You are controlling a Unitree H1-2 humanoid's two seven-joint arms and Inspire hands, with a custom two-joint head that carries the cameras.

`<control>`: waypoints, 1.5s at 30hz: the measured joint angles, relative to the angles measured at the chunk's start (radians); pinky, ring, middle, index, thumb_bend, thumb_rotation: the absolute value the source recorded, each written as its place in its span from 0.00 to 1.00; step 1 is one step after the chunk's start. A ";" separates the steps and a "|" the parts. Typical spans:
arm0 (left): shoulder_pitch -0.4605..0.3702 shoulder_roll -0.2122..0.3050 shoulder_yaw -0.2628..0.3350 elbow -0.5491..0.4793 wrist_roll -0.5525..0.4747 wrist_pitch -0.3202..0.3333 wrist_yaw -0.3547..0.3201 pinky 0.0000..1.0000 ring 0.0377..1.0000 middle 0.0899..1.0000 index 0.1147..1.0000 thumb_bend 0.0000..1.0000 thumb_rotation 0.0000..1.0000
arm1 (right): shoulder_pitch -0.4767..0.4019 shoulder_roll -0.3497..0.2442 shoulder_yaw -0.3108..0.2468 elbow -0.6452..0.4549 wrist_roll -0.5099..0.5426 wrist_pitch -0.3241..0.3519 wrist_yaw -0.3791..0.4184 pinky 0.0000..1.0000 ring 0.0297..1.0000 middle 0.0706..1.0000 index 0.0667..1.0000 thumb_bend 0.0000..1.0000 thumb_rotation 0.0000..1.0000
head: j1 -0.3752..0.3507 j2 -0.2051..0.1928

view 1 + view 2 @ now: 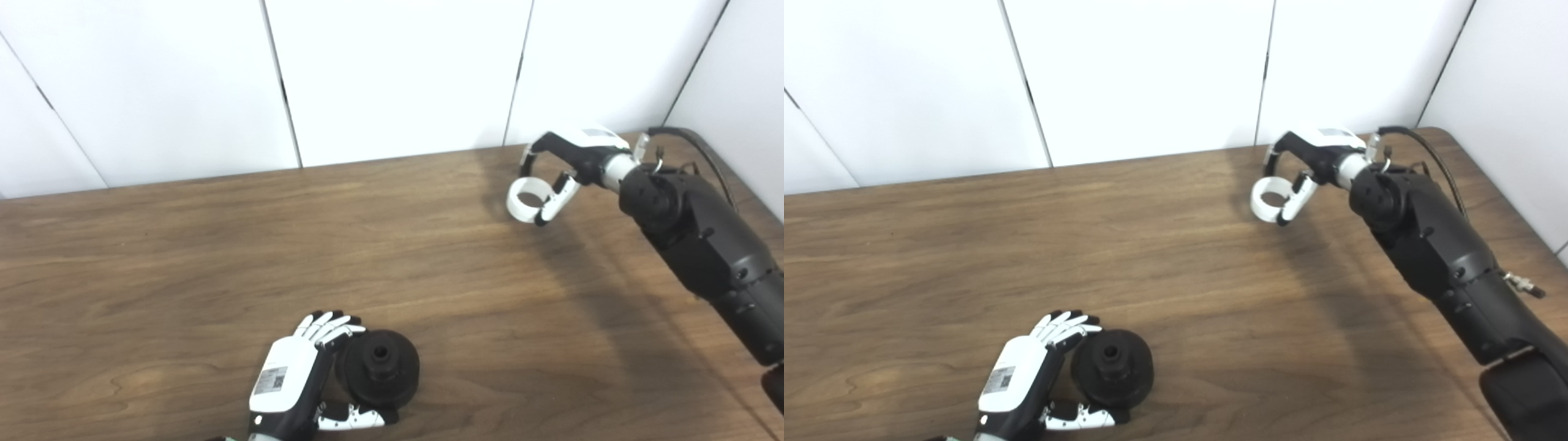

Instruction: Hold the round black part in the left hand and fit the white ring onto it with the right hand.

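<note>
Left hand [294, 383], near the table's front edge, wraps the black part [380, 367]: its white, black-tipped fingers [327, 324] curl over the far rim and the thumb presses the near rim, so the part is held between them. The hand's back is a smooth white shell with a small printed label; the palm side is black. The part is round and matte, a wide dome-like disc with a raised central hub and a small hole in the hub's top. Whether it rests on the wood or is lifted just clear cannot be told.

Right hand [566, 165] is well apart, near the far right corner, at the end of a bulky black forearm with a dark cable looping behind the wrist. It grips the ring [525, 199], a smooth white band, open through the middle and tilted so the hole shows, pinched between the thumb on its right side and fingers arching over from above. It hangs well above the table.

Both sit over the table [184, 263], brown wood with long streaked grain, backed by plain white wall panels with dark seams.

The right eye view shows the table's rounded far right corner and a small metal fitting on the forearm.
</note>
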 measured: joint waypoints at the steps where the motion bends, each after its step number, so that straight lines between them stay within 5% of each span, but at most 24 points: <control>1: -0.001 -0.001 -0.002 -0.001 0.002 0.002 0.000 0.93 0.88 0.81 0.42 0.52 0.06 | 0.000 -0.008 0.008 -0.049 -0.004 0.015 0.044 0.91 0.89 0.77 0.45 0.52 0.13 | 0.000 0.000; 4: -0.005 -0.001 -0.008 -0.003 0.009 0.008 0.000 0.93 0.88 0.80 0.42 0.52 0.06 | 0.000 -0.013 0.017 -0.178 -0.005 0.067 0.143 0.94 0.90 0.78 0.45 0.52 0.13 | 0.024 0.043; 14: -0.013 -0.003 -0.021 -0.029 0.045 0.041 -0.027 0.89 0.87 0.80 0.42 0.52 0.06 | -0.014 -0.002 0.058 -0.461 0.011 0.168 0.400 0.99 0.90 0.78 0.45 0.52 0.14 | 0.038 0.097; 33: -0.030 -0.022 -0.037 -0.052 0.079 0.081 -0.081 0.91 0.87 0.80 0.42 0.52 0.06 | 0.009 0.104 0.028 -0.714 0.049 0.188 0.519 0.99 0.91 0.78 0.45 0.53 0.14 | 0.109 0.181; 45: -0.039 -0.030 -0.046 -0.063 0.102 0.099 -0.108 0.92 0.86 0.79 0.42 0.52 0.06 | 0.032 0.215 0.054 -0.733 0.008 0.183 0.528 1.00 0.92 0.78 0.45 0.53 0.14 | 0.123 0.199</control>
